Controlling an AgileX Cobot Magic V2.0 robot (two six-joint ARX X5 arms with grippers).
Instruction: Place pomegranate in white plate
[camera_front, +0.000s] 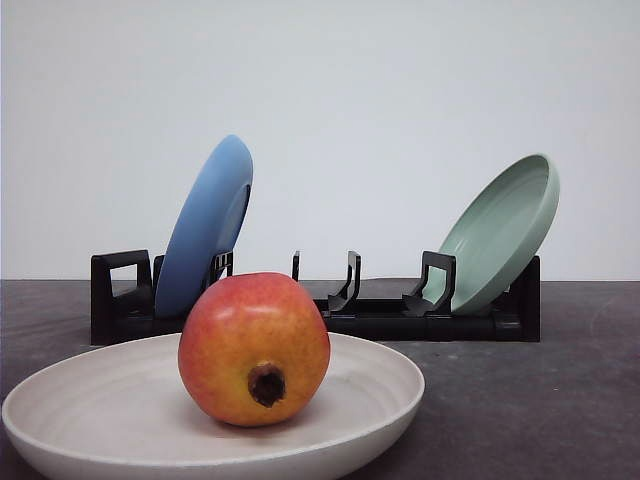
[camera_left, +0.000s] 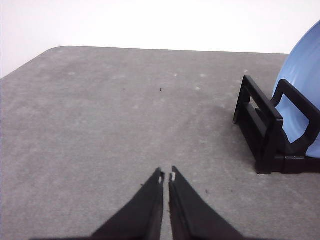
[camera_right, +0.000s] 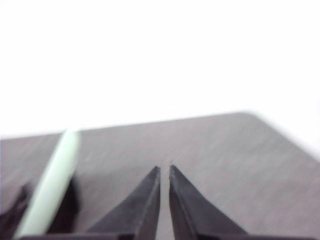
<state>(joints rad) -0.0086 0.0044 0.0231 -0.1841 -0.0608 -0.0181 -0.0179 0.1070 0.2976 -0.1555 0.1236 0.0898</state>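
Here the pomegranate (camera_front: 254, 348) sits in the white plate (camera_front: 90, 400), calyx toward the camera, plate's near rim cropped; left gripper (camera_left: 166, 176) and right gripper (camera_right: 165, 169) closed, empty.

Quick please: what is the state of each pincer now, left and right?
Left pincer: closed, holding nothing.
Right pincer: closed, holding nothing.

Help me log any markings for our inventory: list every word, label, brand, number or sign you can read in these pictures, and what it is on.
None: no readable text in any view.
The pomegranate, white plate, blue plate, green plate and black rack bear no print, and neither do the grey table, the left gripper and the right gripper.
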